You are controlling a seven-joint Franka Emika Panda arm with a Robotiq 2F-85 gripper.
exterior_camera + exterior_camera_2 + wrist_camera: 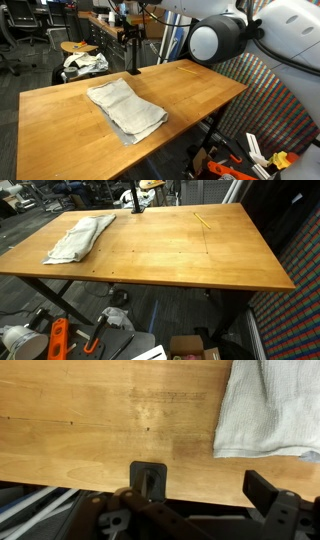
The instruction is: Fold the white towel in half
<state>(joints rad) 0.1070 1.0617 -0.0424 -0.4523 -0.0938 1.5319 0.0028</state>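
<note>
The white towel (pixel 125 108) lies rumpled in a loose fold on the wooden table (pixel 200 85). In an exterior view it sits near the table's far left corner (pixel 80 237). In the wrist view the towel (pixel 268 405) fills the top right corner. My gripper (pixel 200 495) hangs above the table's edge, beside the towel and not touching it. Two black fingers show, at the lower left and lower right, set wide from the centre, so the jaws look open and empty. The gripper itself is out of view in one exterior view; in the other it shows, with the arm's white joint (pixel 218 42).
A black stand (pixel 131 50) is fixed at the table's edge, also seen in an exterior view (pixel 137 200) and in the wrist view (pixel 148 478). A thin yellow stick (pixel 203 221) lies on the table. A stool with cloth (pixel 85 62) stands behind. Tools lie on a dark grey tabletop and boxes (pixel 60 338) on the floor.
</note>
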